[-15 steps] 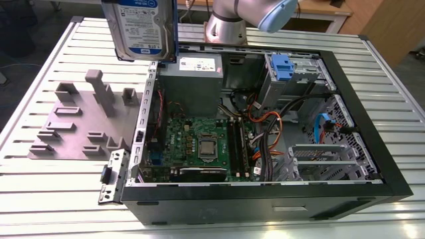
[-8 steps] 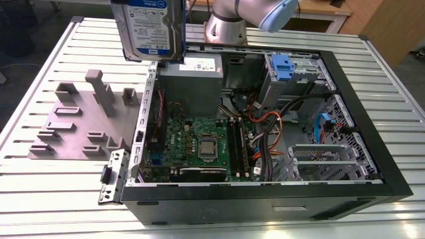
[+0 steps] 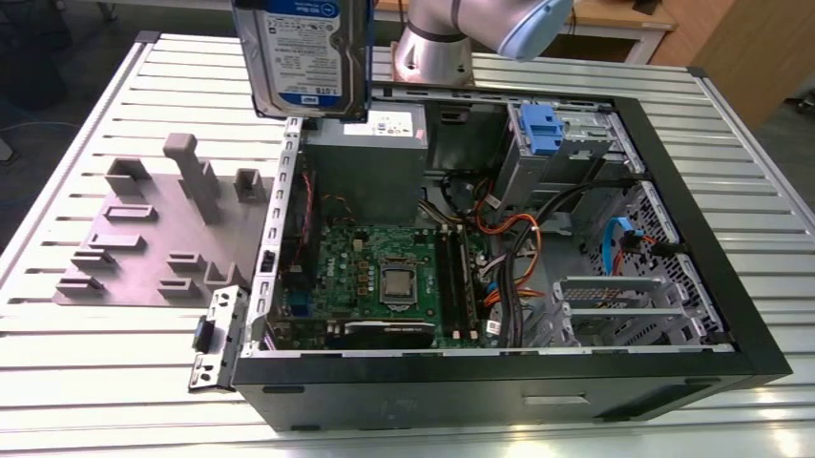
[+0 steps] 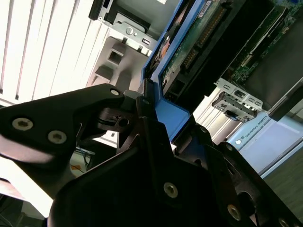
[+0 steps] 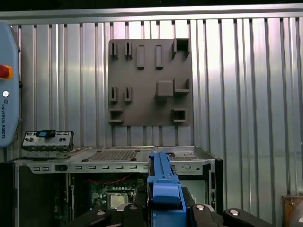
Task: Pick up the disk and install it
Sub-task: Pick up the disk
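The disk (image 3: pixel 305 57), silver with a white-and-blue label and a blue carrier frame, hangs upright in the air above the back left corner of the open computer case (image 3: pixel 713 239) in the exterior view. In both wrist views my gripper (image 4: pixel 156 111) is shut on the disk's blue frame (image 4: pixel 175 118), with black fingers (image 4: pixel 109 118) on either side. The disk's green circuit-board side (image 4: pixel 203 38) faces the second wrist camera. In the first wrist view the blue frame edge (image 5: pixel 163 182) rises between the gripper (image 5: pixel 163 210) fingers, above the case (image 5: pixel 118 155).
Inside the case lie the motherboard (image 3: pixel 382 277), a grey power-supply box (image 3: pixel 369 138), cables and a drive cage with a blue latch (image 3: pixel 541 129). A grey fixture plate (image 3: pixel 140 239) with upright pegs lies on the slatted table at the exterior view's left. The arm's base (image 3: pixel 433 48) stands behind the case.
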You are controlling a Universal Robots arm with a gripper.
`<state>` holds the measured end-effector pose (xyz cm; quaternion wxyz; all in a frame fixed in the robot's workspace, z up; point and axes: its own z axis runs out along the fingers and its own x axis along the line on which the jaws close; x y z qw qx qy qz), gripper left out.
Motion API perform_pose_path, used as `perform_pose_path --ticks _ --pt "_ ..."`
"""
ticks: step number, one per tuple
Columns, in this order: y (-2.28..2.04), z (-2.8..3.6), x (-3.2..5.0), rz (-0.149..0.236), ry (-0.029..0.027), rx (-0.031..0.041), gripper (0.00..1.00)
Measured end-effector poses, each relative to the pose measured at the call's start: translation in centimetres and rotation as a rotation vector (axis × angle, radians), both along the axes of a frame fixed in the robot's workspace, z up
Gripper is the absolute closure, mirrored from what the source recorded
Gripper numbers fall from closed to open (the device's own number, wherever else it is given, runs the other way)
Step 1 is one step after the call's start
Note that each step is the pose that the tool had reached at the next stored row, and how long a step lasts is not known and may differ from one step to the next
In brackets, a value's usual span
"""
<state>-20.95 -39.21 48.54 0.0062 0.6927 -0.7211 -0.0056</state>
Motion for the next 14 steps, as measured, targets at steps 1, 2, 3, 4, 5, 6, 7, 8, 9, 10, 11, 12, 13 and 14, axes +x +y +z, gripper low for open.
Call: perform_pose_path --ticks 1,2,3,4,5,6,7,8,9,10,11,12,13,14 --pt "0.00 -0.01 0.17 0.000 0.0000 0.0000 0.63" --pt "0.00 -0.01 0.35 0.000 0.0000 0.0000 0.63" --pt "0.00 -0.01 0.54 0.000 0.0000 0.0000 0.63" --pt "0.00 -0.02 0.76 0.000 0.0000 0.0000 0.63" --pt "0.00 -0.02 0.97 0.000 0.0000 0.0000 0.63" --pt "0.00 -0.03 1.18 0.000 0.0000 0.0000 0.63" --pt "0.00 -0.03 1.38 0.000 0.0000 0.0000 0.63" --pt "0.00 -0.03 1.56 0.000 0.0000 0.0000 0.63" --pt "0.00 -0.04 1.73 0.000 0.0000 0.0000 0.63" --pt "0.00 -0.04 1.89 0.000 0.0000 0.0000 0.63" --pt "0.00 -0.04 2.06 0.000 -0.0001 0.0000 0.63" --pt "0.00 -0.04 2.24 0.000 0.0000 0.0000 0.63" --pt "0.00 -0.05 2.41 0.000 0.0000 0.0000 0.63" --pt "0.00 -0.05 2.57 0.000 0.0000 0.0000 0.63"
